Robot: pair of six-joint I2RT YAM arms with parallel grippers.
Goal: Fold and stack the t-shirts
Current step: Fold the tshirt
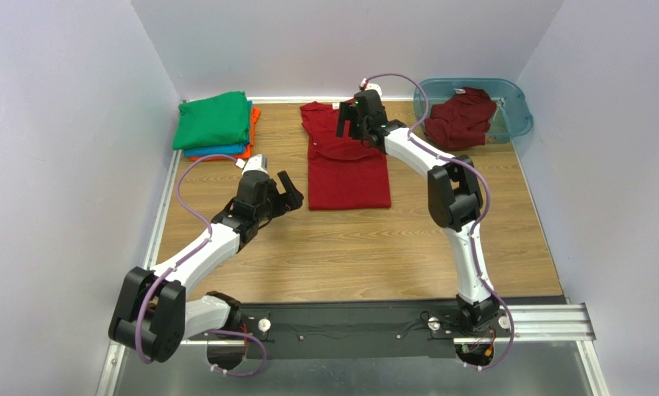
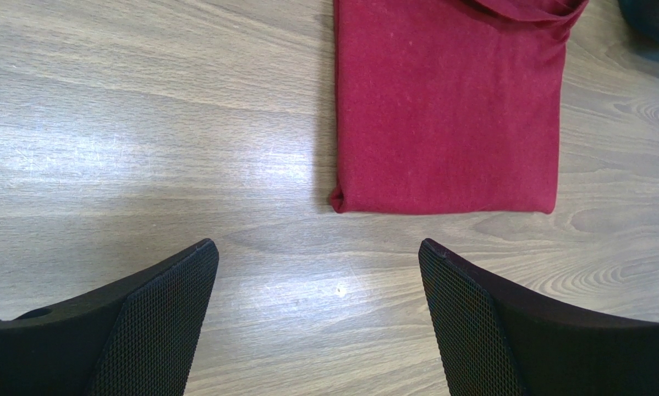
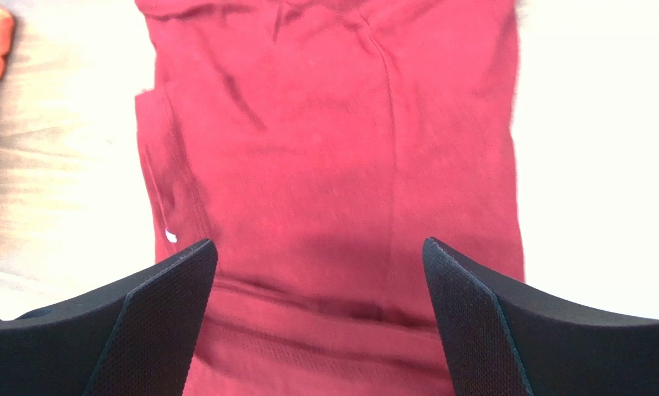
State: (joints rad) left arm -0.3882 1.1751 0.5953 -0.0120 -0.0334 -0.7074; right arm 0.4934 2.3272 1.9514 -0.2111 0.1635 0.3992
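A dark red t-shirt (image 1: 347, 169) lies partly folded into a long strip on the wooden table; it also shows in the left wrist view (image 2: 448, 107) and the right wrist view (image 3: 333, 157). My left gripper (image 1: 290, 191) is open and empty, just left of the strip's near end. My right gripper (image 1: 351, 125) is open above the strip's far end, holding nothing. A stack of folded t-shirts sits at the back left: green (image 1: 214, 120) on top, blue (image 1: 225, 151) and orange (image 1: 254, 122) under it. A second dark red t-shirt (image 1: 459, 118) lies crumpled in the teal tub (image 1: 519, 103).
White walls close in the table on the left, back and right. The tub stands in the back right corner. A black rail (image 1: 349, 326) with the arm bases runs along the near edge. Bare wood (image 1: 358, 247) lies in front of the red strip.
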